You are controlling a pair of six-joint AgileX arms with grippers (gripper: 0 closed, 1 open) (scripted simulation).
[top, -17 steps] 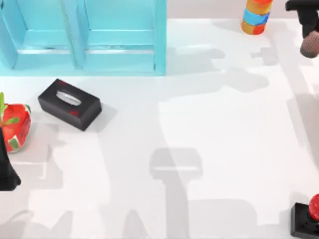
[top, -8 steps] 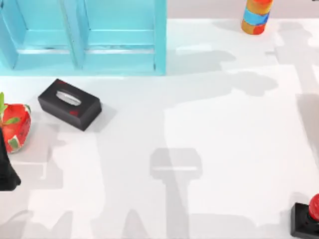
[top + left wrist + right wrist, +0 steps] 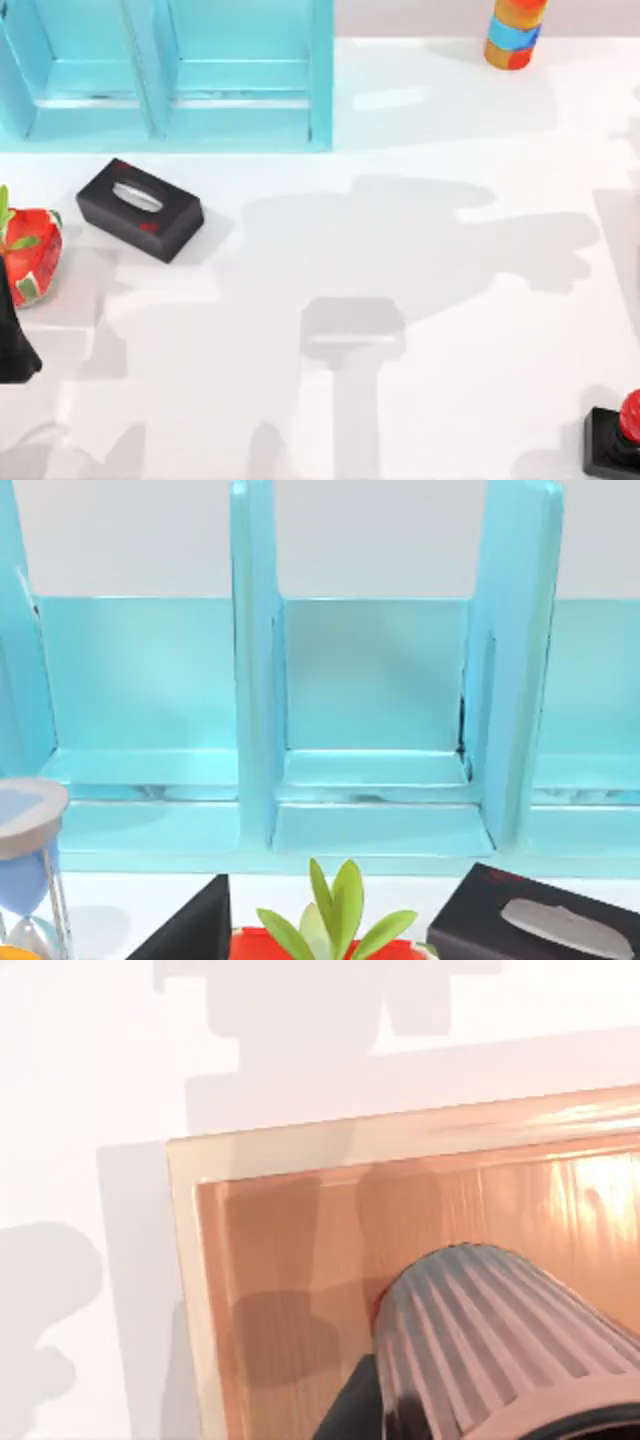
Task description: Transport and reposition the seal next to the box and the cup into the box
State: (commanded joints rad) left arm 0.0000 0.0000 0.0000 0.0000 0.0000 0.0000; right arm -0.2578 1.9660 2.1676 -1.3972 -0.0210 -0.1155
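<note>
Cup [image 3: 500,1350] held over the wooden box [image 3: 300,1220], apparently by the right hand, grip itself unclear; next, lowering and release inside; seal [image 3: 622,438] still waiting on the desk [image 3: 420,300].

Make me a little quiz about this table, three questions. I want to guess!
1. True or false: the seal sits at the top view's bottom right corner.
2. The striped can stands: A) on the seal, B) to the right of the teal shelf, C) inside the teal shelf.
3. Fill in: in the right wrist view, the ribbed cup shows against the inside of a wooden ___.
Key: 1 true; 2 B; 3 box.
</note>
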